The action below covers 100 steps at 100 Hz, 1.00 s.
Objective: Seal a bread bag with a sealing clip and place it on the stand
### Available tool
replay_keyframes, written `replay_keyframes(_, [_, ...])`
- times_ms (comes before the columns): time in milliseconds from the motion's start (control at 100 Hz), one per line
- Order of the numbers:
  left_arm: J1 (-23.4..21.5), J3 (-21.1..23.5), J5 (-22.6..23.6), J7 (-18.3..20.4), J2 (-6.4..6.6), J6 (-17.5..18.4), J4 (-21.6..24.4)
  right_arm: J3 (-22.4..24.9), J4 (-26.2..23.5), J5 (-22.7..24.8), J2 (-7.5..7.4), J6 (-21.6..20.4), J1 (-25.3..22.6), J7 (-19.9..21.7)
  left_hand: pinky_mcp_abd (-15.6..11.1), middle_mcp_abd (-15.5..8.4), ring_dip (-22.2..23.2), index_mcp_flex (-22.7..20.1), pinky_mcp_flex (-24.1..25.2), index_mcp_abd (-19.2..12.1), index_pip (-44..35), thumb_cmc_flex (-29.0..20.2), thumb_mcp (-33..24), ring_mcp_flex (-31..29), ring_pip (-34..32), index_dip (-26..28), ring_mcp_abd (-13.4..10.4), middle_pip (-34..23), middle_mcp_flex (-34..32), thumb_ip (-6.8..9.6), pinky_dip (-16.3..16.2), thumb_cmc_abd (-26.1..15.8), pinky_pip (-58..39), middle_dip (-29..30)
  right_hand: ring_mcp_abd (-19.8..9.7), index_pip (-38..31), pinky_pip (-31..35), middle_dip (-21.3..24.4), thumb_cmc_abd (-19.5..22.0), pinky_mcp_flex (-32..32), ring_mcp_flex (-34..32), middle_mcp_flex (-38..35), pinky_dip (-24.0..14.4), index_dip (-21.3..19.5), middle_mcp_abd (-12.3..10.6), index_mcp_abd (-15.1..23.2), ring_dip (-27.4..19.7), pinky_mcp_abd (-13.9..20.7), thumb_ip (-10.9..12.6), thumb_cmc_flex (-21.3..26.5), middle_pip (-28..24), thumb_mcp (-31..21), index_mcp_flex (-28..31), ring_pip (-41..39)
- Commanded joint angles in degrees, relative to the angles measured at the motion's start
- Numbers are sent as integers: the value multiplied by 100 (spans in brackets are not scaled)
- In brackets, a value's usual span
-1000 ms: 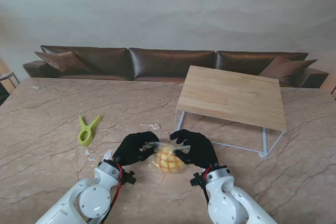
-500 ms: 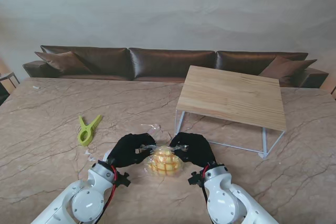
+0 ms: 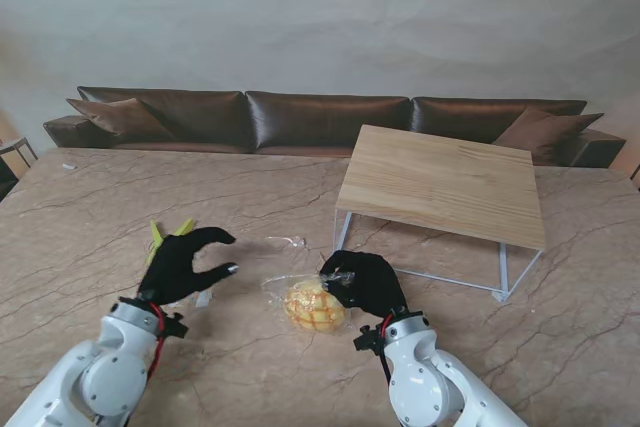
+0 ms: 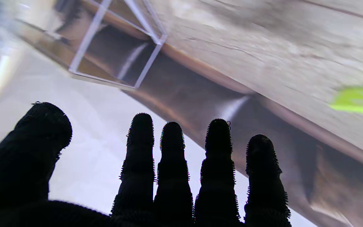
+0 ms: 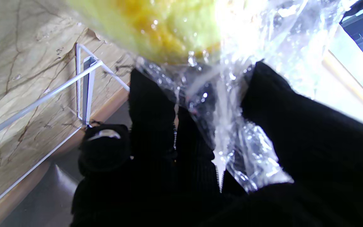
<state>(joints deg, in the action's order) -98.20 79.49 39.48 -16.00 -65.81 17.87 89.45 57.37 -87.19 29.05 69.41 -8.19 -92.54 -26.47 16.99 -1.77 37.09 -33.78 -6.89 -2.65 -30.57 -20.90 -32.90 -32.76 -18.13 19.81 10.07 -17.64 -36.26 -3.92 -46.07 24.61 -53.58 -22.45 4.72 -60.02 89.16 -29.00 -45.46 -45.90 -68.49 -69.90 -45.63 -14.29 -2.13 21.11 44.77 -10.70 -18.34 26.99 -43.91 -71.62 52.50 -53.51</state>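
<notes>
the right hand (image 3: pixel 362 281) is clamped on the gathered neck of the clear plastic bread bag with a yellow bun (image 3: pixel 308 304), resting on the marble table (image 3: pixel 80 227), likely keeping it bunched for sealing. the left hand (image 3: pixel 185 264), fingers spread and empty, hovers by the green sealing clip (image 3: pixel 160 234). the right wrist view alone shows plastic pinched between thumb and fingers (image 5: pixel 151 107). the wooden stand with white frame (image 3: pixel 440 182) sits well apart.

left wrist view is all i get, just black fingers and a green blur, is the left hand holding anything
Observer: No. The left hand is open and empty above the marble table.
Operator: what's the green blur
Observer: The lime-green plastic sealing clip, lying just beyond that hand.
Operator: where's the bag
Observer: The right hand pinches the clear plastic bread bag by its neck; the yellow bun is inside.
</notes>
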Motion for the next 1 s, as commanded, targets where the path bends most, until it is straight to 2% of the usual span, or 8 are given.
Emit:
replay_keyframes(0, [15,136,87,29,102,-148,27,-22,-63,-3,21,-2,-32,19,-157,47,-4,121,37,179,138,114,10,128,-23,8,-110,-38,160,180,78,-90,80,-3,-66,-58,231,-51,-33,-29,-150,-226,44,-174,-28,296,54,86,10,323,-73,-230,175,-113])
replay_keyframes(130, [104,403,400,150,162,-573,9,-28,-84,22,8,43,-39,55,-218,52,16,240,18,216,80,81,-129,136,-40,111,-113,-48,230,161,117,-64,117,-41,-66,-55,234,-69,-33,-24,-140,-229,51,-184,-29,302,66,85,10,326,-72,-228,175,-125])
replay_keyframes(210, [257,534,403,449,210,-622,-83,-49,-113,19,-4,86,-20,128,-251,35,-5,342,67,148,106,-33,-1012,222,-1,185,-132,2,360,481,164,-256,149,-23,-62,-52,238,-76,-33,-16,-136,-230,52,-187,-30,302,70,80,10,323,-72,-229,172,-129])
replay_keyframes(270, [414,594,414,660,249,-654,-206,-61,-123,25,-11,92,-10,159,-268,8,-33,375,79,55,130,-293,-1958,250,24,174,-158,33,433,916,164,-369,151,12,-54,-53,245,-87,-35,-22,-131,-223,53,-196,-35,303,82,76,11,321,-72,-239,171,-147])
replay_keyframes(450, [981,568,447,1022,339,-718,-827,-74,-130,16,-18,108,12,209,-545,-309,-273,298,318,-374,92,-2669,-3602,532,249,-28,-389,76,585,-37,288,483,419,297,-50,-54,265,-122,-30,-46,-140,-221,57,-220,-21,293,113,70,8,320,-93,-260,157,-214])
replay_keyframes(570, [1426,396,687,1104,423,-588,-1414,-81,-140,3,-21,118,27,238,-1101,-450,-1009,245,684,-485,193,-4153,-3325,998,708,-97,-827,86,610,161,743,291,969,687,-51,-56,276,-139,-24,-50,-132,-220,59,-242,-16,298,126,70,3,323,-107,-262,156,-245])
replay_keyframes(730, [1862,194,963,1581,581,-495,-2004,-93,-146,-15,-22,109,36,264,-1440,-495,-1538,782,1001,-935,469,-4288,-3379,1855,893,-232,-1114,191,1129,159,1540,225,2132,843,-45,-56,285,-150,-15,-59,-131,-213,63,-264,-10,302,138,76,1,329,-115,-260,157,-281])
replay_keyframes(990, [2508,-329,1278,1310,694,-289,-3106,-155,-114,-100,-20,54,78,337,-1338,-718,-1594,1127,1005,-1311,492,-4108,-2995,2100,565,-279,-1169,106,1460,125,1158,281,2464,809,-34,-44,287,-161,-119,-50,-121,-203,75,-289,-12,319,133,56,-11,317,-126,-383,166,-298])
